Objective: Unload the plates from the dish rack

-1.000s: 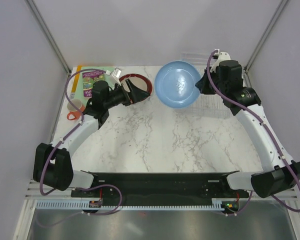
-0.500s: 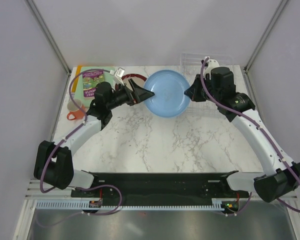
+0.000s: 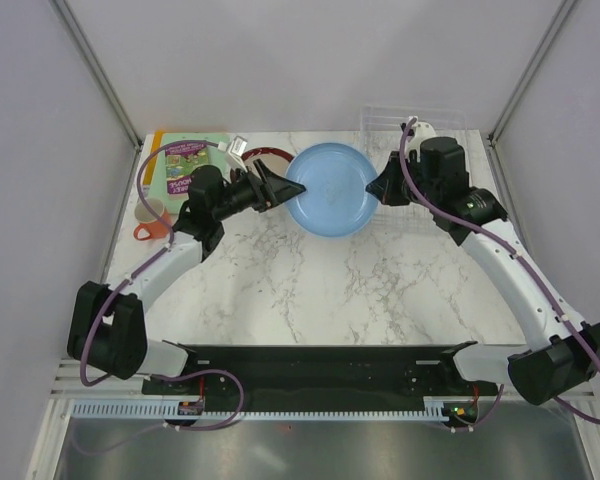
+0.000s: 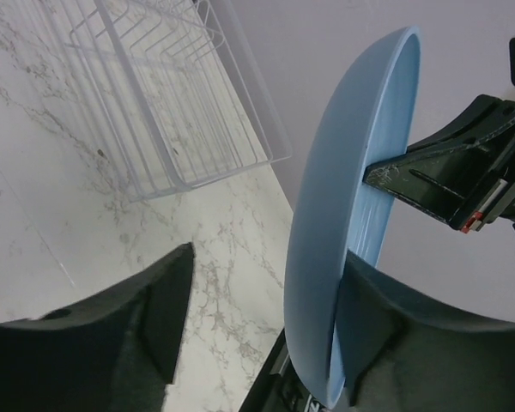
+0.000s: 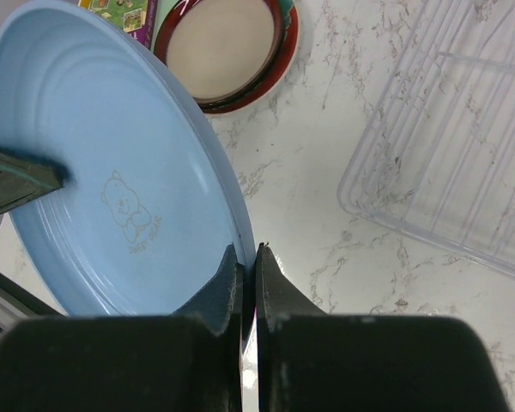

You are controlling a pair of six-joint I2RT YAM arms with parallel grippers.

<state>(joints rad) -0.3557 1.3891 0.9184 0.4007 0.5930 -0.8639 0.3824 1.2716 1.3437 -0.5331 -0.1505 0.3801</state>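
Observation:
The plain light blue plate hangs tilted above the marble table at the back centre. My right gripper is shut on its right rim, as the right wrist view shows. The plate has a faint bear print. My left gripper is open, its jaws straddling the plate's left rim; one finger rests against the plate's face, the other stands well apart. The dark red-rimmed plate with cream centre lies flat on the table. The clear dish rack stands at the back right and looks empty.
A green and purple book lies at the back left. A white mug with orange handle stands near the left wall. The rack's thin dividers show in the left wrist view. Walls close in on both sides.
My right arm has carried the blue plate left from above the rack. The plate's left rim now sits between my left gripper's open jaws. The left arm has shifted slightly right.

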